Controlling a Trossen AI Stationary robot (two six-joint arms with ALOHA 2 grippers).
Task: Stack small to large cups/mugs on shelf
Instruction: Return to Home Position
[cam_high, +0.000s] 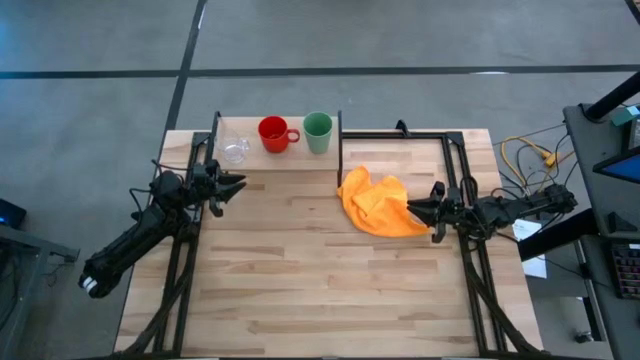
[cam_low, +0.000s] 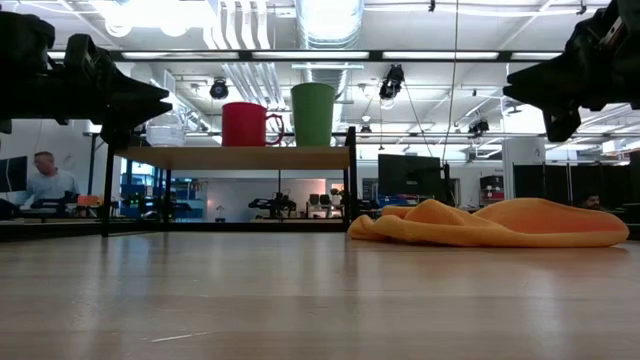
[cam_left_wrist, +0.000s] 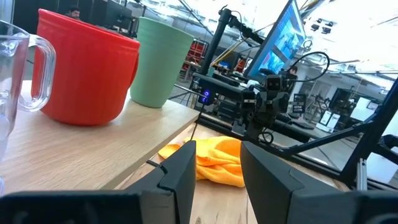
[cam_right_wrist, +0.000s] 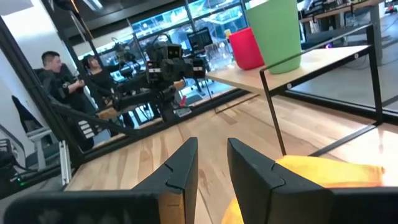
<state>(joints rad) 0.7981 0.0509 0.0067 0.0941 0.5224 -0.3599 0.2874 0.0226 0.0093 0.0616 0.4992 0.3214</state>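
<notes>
Evidently glass (cam_high: 233, 150), red mug (cam_high: 273, 133) and green cup (cam_high: 317, 131) line the shelf (cam_high: 285, 160) by rising height, so left jaws beside it and right jaws by the cloth (cam_high: 380, 205) hang released.

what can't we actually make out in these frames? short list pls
- Glass cup: low view, partly behind the left gripper; left wrist view, cut off by the picture edge.
- Orange cloth: high view, the right gripper covers part of one edge; anything beneath the cloth is hidden.
- Red mug, green cup: insides hidden in the low view, too small in the high view.
</notes>
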